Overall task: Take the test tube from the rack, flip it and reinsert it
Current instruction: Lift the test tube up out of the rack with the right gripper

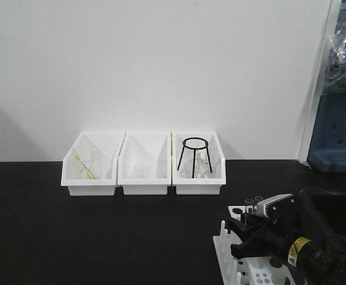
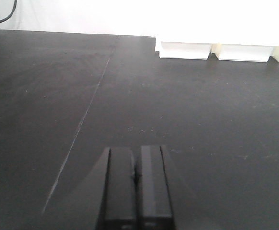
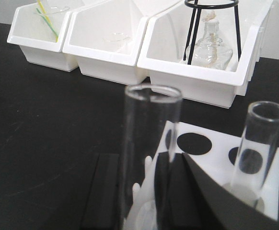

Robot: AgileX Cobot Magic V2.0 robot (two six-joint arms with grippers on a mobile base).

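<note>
A: Though the front view cuts the rack [image 1: 225, 255] off at its bottom edge, where does it sit?

B: At the near right corner of the worktop [image 1: 101, 237], half covered by the right arm. Only the peg row and part of the white top plate show there.

A: And the test tube [image 3: 151, 143]?

B: Upright at the rack's peg side, open rim up, directly between the fingers of the right gripper [image 3: 144, 165]. Its foot is blurred and hidden low in the wrist view, so I can't make out which hole it is in.

A: Is the pincer clamped on it?

B: It's narrow, with one finger close on each side of the glass. There may be a sliver of gap at one finger, and I cannot tell whether the pads touch.

A: The other one?

B: The second tube [image 3: 261, 143] stands in a hole toward the rack's right edge, apart from the fingers.

A: The left arm?

B: The left gripper [image 2: 137, 158] is over bare worktop, its fingers pressed together with nothing between them.

A: The far edge?

B: Three white bins [image 1: 144, 175] stand side by side against the wall, with a black tripod [image 1: 195, 153] in the right one. The glassware inside them includes beakers and a flask.
</note>
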